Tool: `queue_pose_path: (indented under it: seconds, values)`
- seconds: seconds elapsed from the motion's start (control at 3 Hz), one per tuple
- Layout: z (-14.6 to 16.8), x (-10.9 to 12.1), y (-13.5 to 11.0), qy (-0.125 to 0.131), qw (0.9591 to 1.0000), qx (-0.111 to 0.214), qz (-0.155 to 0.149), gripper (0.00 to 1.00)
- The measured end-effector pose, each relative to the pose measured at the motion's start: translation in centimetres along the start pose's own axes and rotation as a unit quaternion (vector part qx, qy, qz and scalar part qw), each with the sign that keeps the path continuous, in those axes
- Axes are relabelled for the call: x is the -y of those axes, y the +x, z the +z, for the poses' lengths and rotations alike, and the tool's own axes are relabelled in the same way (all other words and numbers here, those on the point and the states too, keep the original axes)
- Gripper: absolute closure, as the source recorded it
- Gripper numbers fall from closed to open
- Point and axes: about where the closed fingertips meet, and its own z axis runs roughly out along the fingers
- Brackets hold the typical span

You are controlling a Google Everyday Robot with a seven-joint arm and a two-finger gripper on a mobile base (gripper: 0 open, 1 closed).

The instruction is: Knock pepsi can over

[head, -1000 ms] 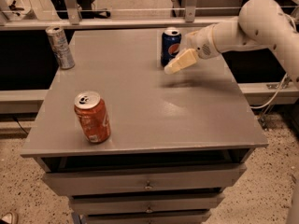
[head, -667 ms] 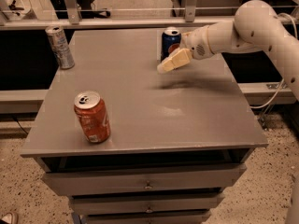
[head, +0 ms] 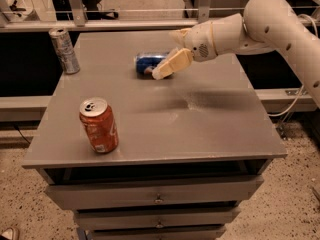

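Where the grey table [head: 200, 129] runs toward its far edge, the pepsi can [head: 146, 63] lies on its side, its long axis roughly left to right and its dark blue body flat on the surface, about on the table's middle line. Just beside it on the right is the gripper [head: 166, 54], carried by a white arm [head: 270, 19] that reaches in from the right side of the view and bends down over the far right corner. Its jaws stand spread: one cream-coloured finger [head: 172, 64] slants down and to the left so that its tip covers the can's right end, while the other points leftward higher up, above and behind the can, with nothing pinched between them. Whether the lower finger actually touches the can cannot be told, since it hides that end. A soft dark shadow of the arm falls on the tabletop in front of the gripper. Two other cans stand upright and well apart from the fallen one — an orange-red can [head: 99, 125] near the front left edge, its silver top showing, and a slim silver-grey can [head: 64, 50] at the far left corner. Below the tabletop sit grey drawers [head: 157, 196] with small handles, and speckled floor [head: 280, 194] shows to the right — a thin cable [head: 295, 101] hangs down there beside the table.
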Motion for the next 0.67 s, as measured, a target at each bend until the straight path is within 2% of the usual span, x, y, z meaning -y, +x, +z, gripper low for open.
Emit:
queue_pose_path:
  seconds: [0.33, 0.67]
  values:
    - [-0.3, -2.0, -2.0, -0.015, 0.9996, 0.013, -0.020, 0.00]
    - [-1.8, -2.1, -2.6, -0.005, 0.9990, 0.019, -0.039, 0.00]
